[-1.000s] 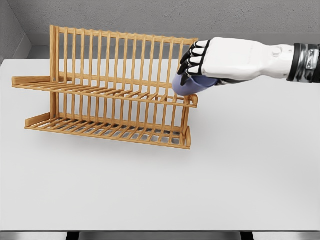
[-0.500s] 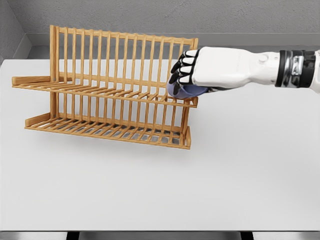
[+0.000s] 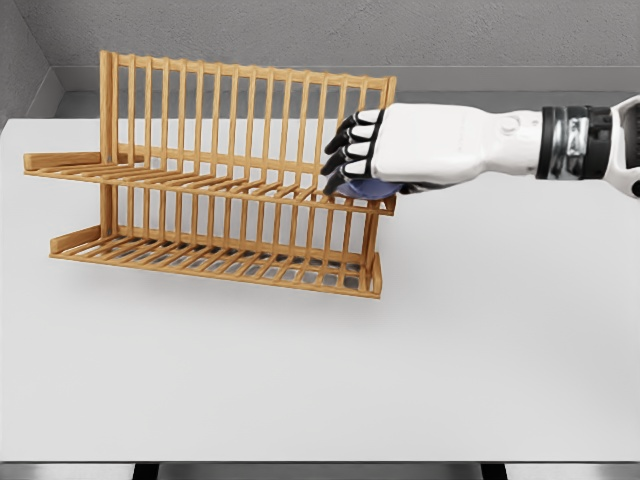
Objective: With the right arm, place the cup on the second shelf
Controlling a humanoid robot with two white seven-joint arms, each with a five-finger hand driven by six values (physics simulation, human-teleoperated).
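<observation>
Robot hand [image 3: 385, 150] grips cup [image 3: 368, 188], orientation hidden.

We observe the cup [image 3: 368, 188], blue-purple in colour, largely hidden beneath the curled fingers that enclose it; only a narrow strip of its lower body is visible, so we cannot determine its tilt. It sits at the right end of the upper tier of the wooden rack [image 3: 215, 185], a two-tier slatted frame standing upright; we cannot confirm contact with the slats
</observation>
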